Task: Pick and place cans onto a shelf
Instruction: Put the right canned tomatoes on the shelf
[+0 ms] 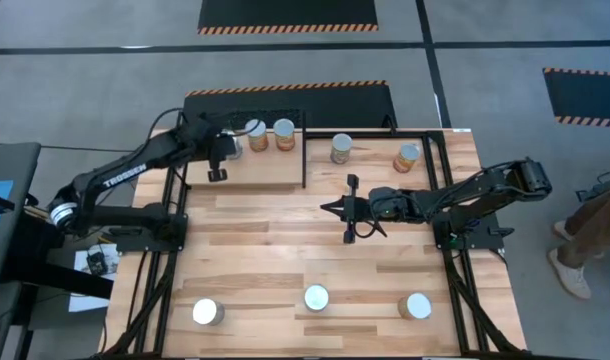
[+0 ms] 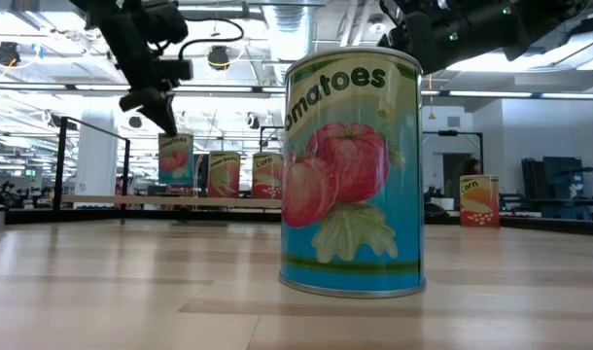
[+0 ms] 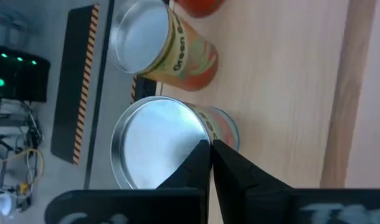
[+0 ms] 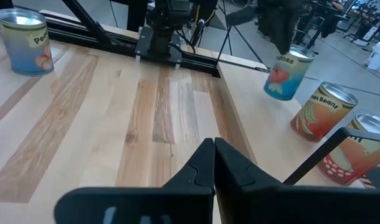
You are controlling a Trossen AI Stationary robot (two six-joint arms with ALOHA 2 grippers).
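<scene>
Three cans stand in a row at the back of the shelf (image 1: 255, 172), a raised board at the table's far left: a tomato can (image 3: 156, 146), a green-bean can (image 3: 159, 46) and a corn can (image 4: 358, 149). My left gripper (image 3: 210, 144) hangs shut and empty just over the tomato can's near rim; no touch shows. My right gripper (image 1: 325, 208) waits shut and empty above the table's middle, pointing toward the left edge. Two cans (image 1: 341, 148) (image 1: 407, 157) stand at the far right. Three more (image 1: 207, 312) (image 1: 316, 298) (image 1: 416, 306) stand along the near edge.
The shelf's black frame (image 1: 304, 160) rises along its right side, between the shelf and the far-right cans. Bare planks (image 1: 265, 250) lie between the arms and the near row. A person's leg and shoe (image 1: 575, 260) show beyond the table's right edge.
</scene>
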